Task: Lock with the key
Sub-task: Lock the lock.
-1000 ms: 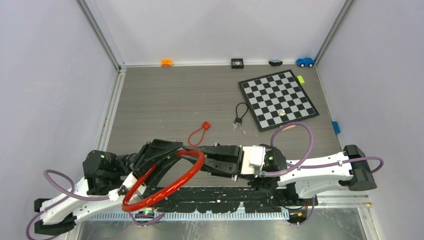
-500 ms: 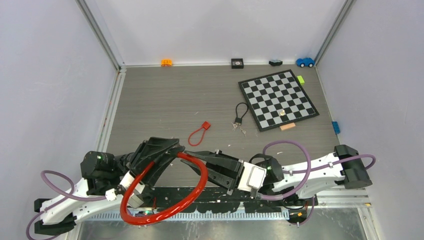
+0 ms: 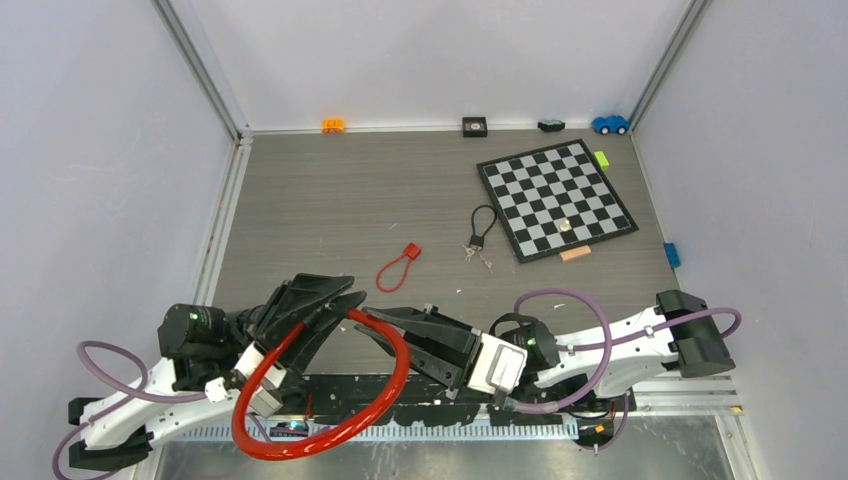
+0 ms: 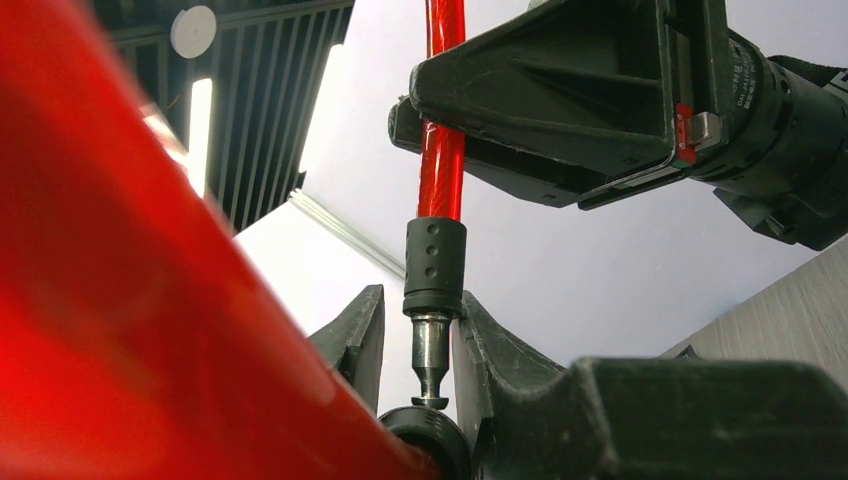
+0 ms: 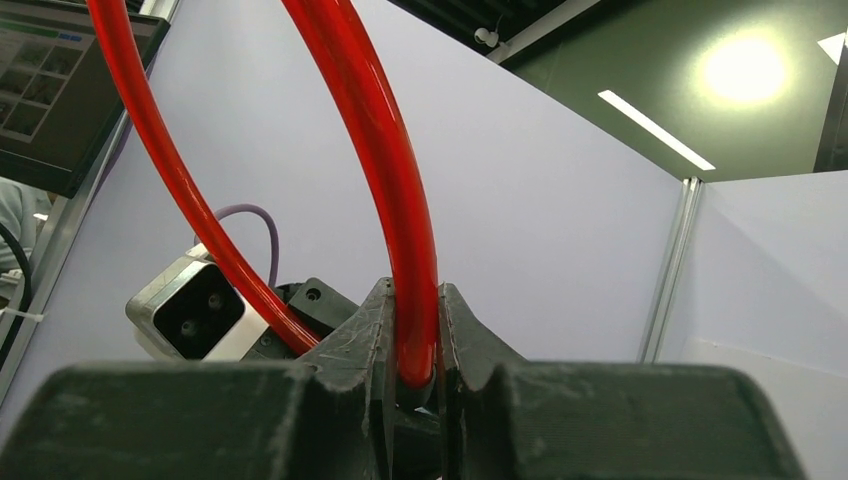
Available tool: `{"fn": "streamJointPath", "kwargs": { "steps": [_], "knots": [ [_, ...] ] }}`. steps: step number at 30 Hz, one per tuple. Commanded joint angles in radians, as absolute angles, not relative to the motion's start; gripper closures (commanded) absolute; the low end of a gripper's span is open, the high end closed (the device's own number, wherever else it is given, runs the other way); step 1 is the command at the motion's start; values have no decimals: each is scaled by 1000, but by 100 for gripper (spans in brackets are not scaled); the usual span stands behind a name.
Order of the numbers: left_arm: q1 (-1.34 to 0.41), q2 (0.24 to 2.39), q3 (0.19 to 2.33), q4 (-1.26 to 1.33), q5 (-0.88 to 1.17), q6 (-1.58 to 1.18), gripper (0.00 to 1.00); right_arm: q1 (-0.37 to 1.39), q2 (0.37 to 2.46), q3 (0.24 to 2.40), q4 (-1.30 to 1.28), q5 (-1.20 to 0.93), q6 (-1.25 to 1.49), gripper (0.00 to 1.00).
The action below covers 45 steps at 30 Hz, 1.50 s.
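Since half a second ago the right arm [image 3: 620, 350] has drawn back toward the near edge, and the red cable lock [image 3: 403, 360] has swung lower with it.

Cable lock: lifted clear of the worktop [image 3: 350, 200] at the near edge and held between both arms as an open loop.
- Right fingers [image 3: 400, 320]: the wrist view shows them clamped tight on the red cable, which rises between them and arcs overhead.
- Left fingers [image 3: 320, 290]: the wrist view shows them either side of the black lock head [image 4: 425, 432], closed on it as far as can be seen.
- Pin end [image 4: 434, 270], a black ferrule with a metal tip: upright between the left fingers, its tip just above the lock head's opening.

Surroundings:
- Keys [image 3: 478, 252] lie on a black loop at mid-worktop, just left of the chessboard [image 3: 555, 198] and well apart from both arms.
- Small red tag loop [image 3: 397, 268]: left of the keys, nearer the grippers.
- Along the far edge: an orange toy [image 3: 333, 124], a black square piece [image 3: 474, 126] and a blue car [image 3: 609, 124].
- Green block [image 3: 601, 158]: at the board's far right corner.

Pose: both arms are held high, wrists turned inward, with the fingers facing each other across the loop.
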<state>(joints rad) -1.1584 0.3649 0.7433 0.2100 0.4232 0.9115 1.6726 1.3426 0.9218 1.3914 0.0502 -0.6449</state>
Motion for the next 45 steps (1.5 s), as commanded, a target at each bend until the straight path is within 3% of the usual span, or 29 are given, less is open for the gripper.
{"fn": "streamJointPath", "kwargs": {
  "steps": [1, 18, 23, 31, 45],
  "knots": [
    [-1161, 360, 755, 289, 416, 889, 100, 1680, 1366, 954, 1437, 54, -676, 99],
    [-1162, 356, 756, 330, 413, 835, 100, 1684, 1478, 919, 1438, 140, -634, 99],
    [-1161, 354, 761, 292, 428, 837, 100, 1685, 1460, 943, 1426, 268, -558, 99],
    [-1161, 359, 777, 241, 454, 839, 100, 1684, 1373, 1043, 1028, 367, -471, 99],
    [-1161, 370, 772, 301, 462, 808, 100, 1647, 1501, 985, 1127, 461, -388, 99]
  ]
}}
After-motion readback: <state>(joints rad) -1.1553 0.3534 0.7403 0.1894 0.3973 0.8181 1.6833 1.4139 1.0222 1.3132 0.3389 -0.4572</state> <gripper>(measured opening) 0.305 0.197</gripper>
